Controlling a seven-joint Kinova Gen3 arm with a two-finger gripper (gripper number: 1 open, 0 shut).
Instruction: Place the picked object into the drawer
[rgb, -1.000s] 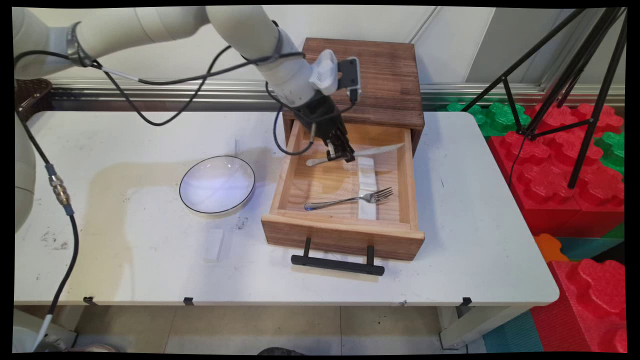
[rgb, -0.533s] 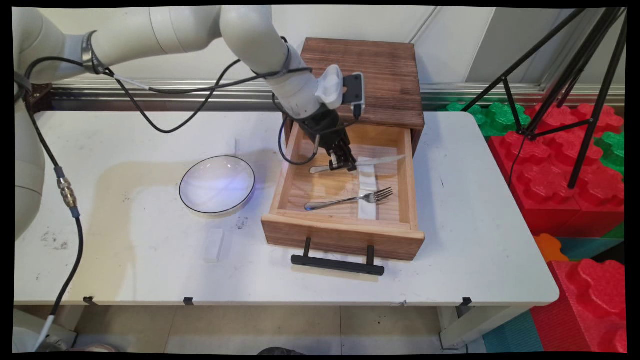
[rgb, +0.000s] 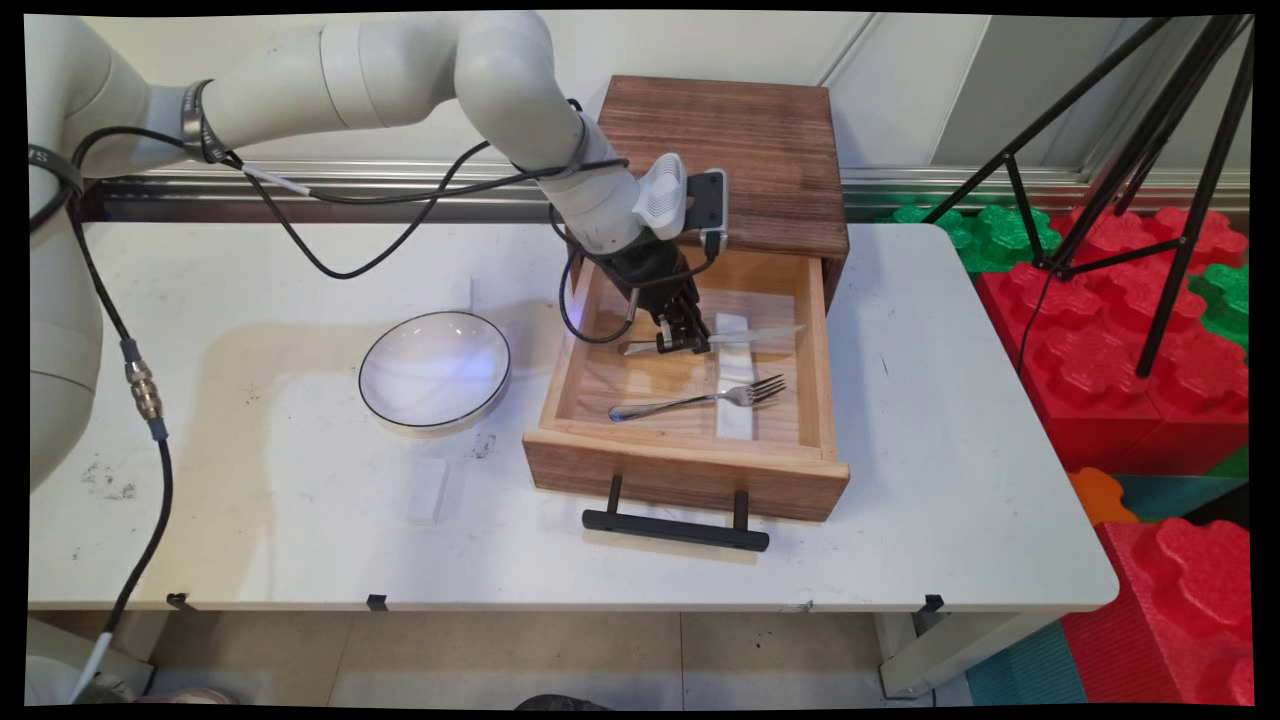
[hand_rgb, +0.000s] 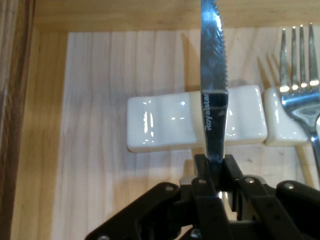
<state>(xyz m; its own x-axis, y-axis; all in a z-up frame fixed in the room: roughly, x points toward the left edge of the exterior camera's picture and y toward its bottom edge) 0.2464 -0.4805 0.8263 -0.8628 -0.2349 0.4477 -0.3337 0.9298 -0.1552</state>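
Hand view shows the gripper (hand_rgb: 216, 165) with its two black fingers (hand_rgb: 201, 167) pressed together on a table knife (hand_rgb: 214, 70), one on each side of the flat metal just below the blade. The word "Royalstar" runs lengthwise along the knife, right above the fingers. The blade has a serrated edge on its right side and points up the picture, past the top edge. Beneath it lies a glossy white ceramic rest (hand_rgb: 165, 124) with shallow grooves, set crosswise on the pale wood floor of the drawer (hand_rgb: 100, 90); whether the knife touches this rest or hangs just above it cannot be told. A second white rest (hand_rgb: 280, 125) sits just beside the first on the right, carrying the neck of a fork (hand_rgb: 299, 85).

From the main view, the gripper (rgb: 683, 340) reaches down into the open wooden drawer (rgb: 690, 470), which has a black bar handle (rgb: 676, 528) on its front and slides out of a dark brown wooden cabinet (rgb: 745, 150). The knife (rgb: 745, 335) lies roughly level across the drawer's back half, blade toward the right wall. The fork (rgb: 700, 398) lies nearer the front, neck resting on the white strip of rests (rgb: 735, 420). Left of the drawer on the white table (rgb: 950, 480) stands a shallow white bowl with a dark rim (rgb: 435, 370), and nearer the table's front edge lies a small white block (rgb: 428, 490), apart from the bowl.
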